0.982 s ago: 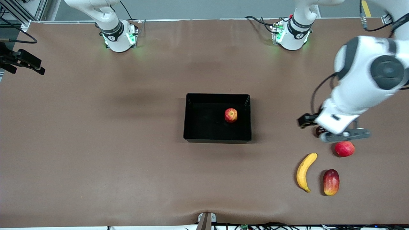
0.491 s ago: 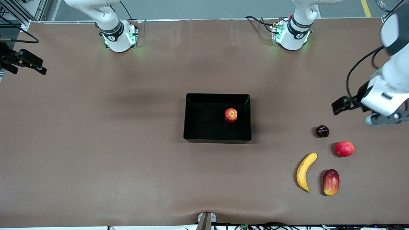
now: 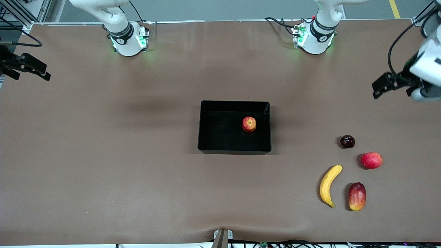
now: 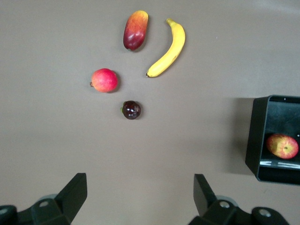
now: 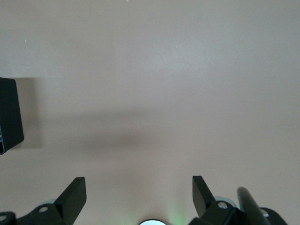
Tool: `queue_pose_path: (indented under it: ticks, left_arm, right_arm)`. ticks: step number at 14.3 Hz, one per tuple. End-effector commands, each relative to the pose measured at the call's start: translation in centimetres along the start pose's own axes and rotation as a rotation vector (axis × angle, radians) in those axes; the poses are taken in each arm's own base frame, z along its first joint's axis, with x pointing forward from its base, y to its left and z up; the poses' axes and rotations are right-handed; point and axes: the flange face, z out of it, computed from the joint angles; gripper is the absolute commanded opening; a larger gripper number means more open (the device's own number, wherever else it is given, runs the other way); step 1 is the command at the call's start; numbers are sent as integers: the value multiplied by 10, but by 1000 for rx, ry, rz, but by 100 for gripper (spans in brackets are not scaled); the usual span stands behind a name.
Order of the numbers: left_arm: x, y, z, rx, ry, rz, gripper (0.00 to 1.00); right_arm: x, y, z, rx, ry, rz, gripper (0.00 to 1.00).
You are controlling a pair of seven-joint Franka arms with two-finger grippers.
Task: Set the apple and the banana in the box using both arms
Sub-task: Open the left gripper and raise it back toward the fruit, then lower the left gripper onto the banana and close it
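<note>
front view: apple [image 3: 249, 124] in box [image 3: 206, 137], banana [image 3: 329, 185] outside.

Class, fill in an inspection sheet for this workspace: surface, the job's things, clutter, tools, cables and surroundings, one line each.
Surface: brown table, black box in the middle.
Job's things: apple in the black box; banana on the table toward the left arm's end.
Clutter: mango, pinkish-red fruit and small dark fruit beside the banana.
Tools: left tool open, empty, above the table; right tool open, empty, above the table.
Cables: black cables by the left arm's base.
Surroundings: grey floor with a yellow stripe and a metal frame beyond the table.
</note>
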Motion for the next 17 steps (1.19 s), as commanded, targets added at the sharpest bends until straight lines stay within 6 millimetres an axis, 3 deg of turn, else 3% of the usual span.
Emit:
queue_pose_path:
  ticks: [1, 3, 5, 11, 15, 17]
  left_arm:
    - [-24, 1, 0, -18, 13, 13, 100]
    - [-12, 3, 13, -33, 13, 22, 100]
    - [11, 8, 39, -39, 21, 67, 100]
    - [76, 18, 154, -48, 41, 139, 100]
    - [116, 26, 245, -63, 66, 152, 100]
    - [141, 25, 283, 16, 90, 253, 100]
  right_arm:
    - [-3, -2, -1, 29, 9, -11, 100]
    - [-3, -3, -1, 35, 11, -12, 100]
    - [-1, -2, 0, 35, 11, -10, 100]
    - [4, -1, 1, 34, 28, -6, 100]
    - [8, 1, -1, 34, 33, -3, 100]
    - [8, 1, -1, 34, 33, -2, 100]
